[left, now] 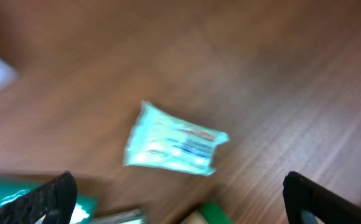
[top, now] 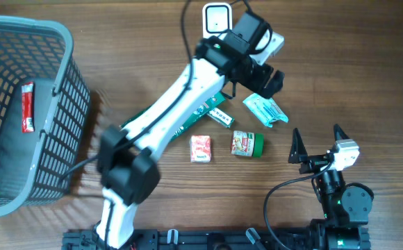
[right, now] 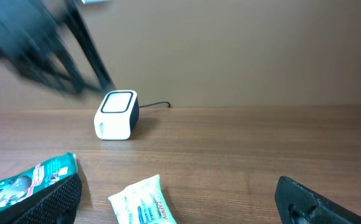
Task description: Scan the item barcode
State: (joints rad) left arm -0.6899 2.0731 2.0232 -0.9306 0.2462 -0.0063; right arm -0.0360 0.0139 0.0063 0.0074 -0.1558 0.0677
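Overhead: warm brown wood-grain table (top: 368, 55). Toward its far edge, a white rounded scanner (top: 216, 19). Just nearer the middle, the left pincer (top: 265, 82), black, jaws apart, clamped on nothing. Close beside it, flat on the wood, the crinkled pale-teal wipes packet (top: 265, 110). Around mid-table a long green pouch (top: 212, 111), a small red-and-white sachet (top: 201, 148), a green-capped tub (top: 247, 144). Toward the left edge a grey plastic lattice basket (top: 66, 76). Toward the right front corner, the right pincer (top: 318, 144), spread wide, empty.

Left wrist: blurred; packet on the grain, other items at the edges, rough black fingers (left: 46, 199) far apart.

Right wrist: scanner boxy, dark-topped, thin cable behind; plain beige wall beyond.
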